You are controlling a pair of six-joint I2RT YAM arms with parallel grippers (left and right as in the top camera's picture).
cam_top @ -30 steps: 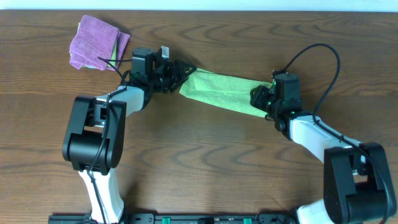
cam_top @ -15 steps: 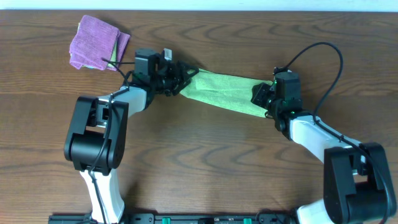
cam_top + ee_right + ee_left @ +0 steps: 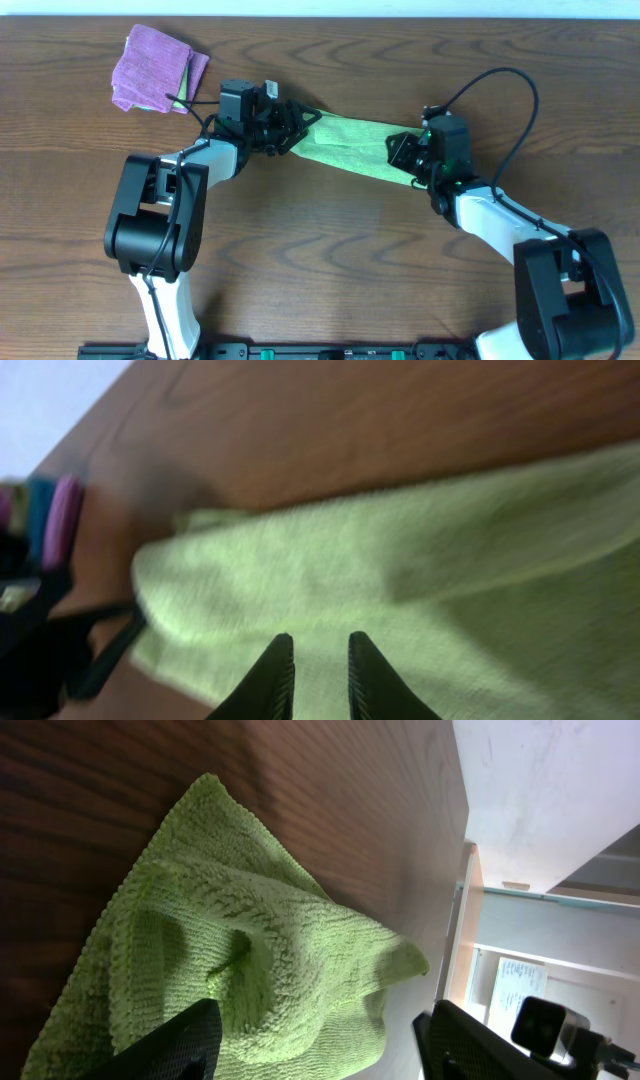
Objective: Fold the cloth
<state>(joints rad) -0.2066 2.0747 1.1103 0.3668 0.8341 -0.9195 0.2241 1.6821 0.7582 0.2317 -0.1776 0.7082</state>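
- the cloth lay as a long lime strip slanting across the middle of the table, stretched between my two claws, its left end bunched and its right end under my right wrist.
- my left claw stood with its jaws wide apart and a rumpled corner heaped between them, clamped on nothing that i could see. if i pulled from there, i judged that the corner would slide out and the fold would start crooked.
- my right claw was nearly closed, only a slit between the jaws, and i judged no edge was pinched there yet. the view was blurred, so the bite might come out shallow, and a shallow bite could drop the edge halfway over.
- neither end was gripped yet, and carrying it across by only one would probably have dragged the whole strip instead of doubling it.
- the fabric looked soft and limp, so i expected any slack to wrinkle or twist and leave the edges mismatched.
- the purple cloth sat near my left arm at the far corner, and a wide swing there could have snagged it.
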